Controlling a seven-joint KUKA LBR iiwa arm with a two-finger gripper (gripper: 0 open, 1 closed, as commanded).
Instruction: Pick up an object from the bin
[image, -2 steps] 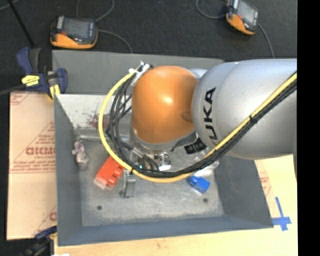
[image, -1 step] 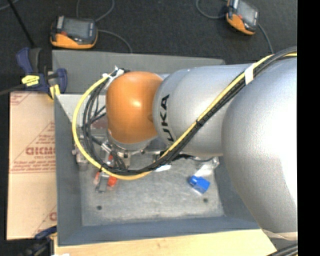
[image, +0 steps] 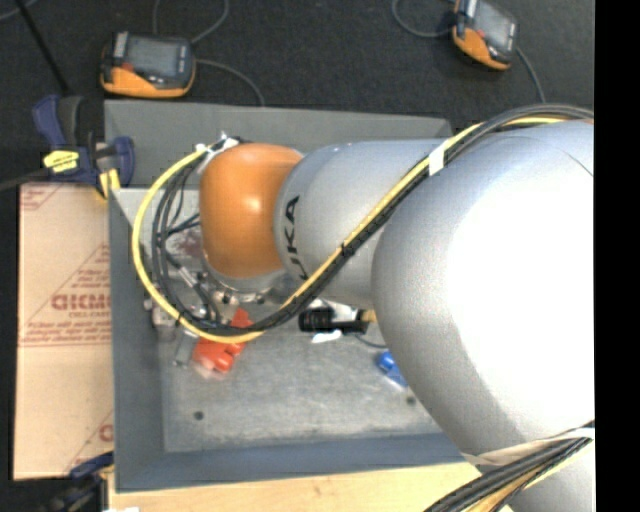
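Just over a red-orange plastic piece (image: 214, 356) by the grey bin's (image: 135, 400) left wall, the gripper (image: 200, 322) hangs low among its looped cables; whether it is spread or pressed together cannot be told. The grasp looks close, and the next move probably calls for settling squarely round that piece, clear of the black tube (image: 325, 320) to its right, before lifting.

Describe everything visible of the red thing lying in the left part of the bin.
The red thing is small, blocky and orange-red, matte like plastic, with a pale, clear-looking bit at its lower left edge. It lies on the bin floor near the left wall, just below the arm's yellow cable, which crosses its top edge.
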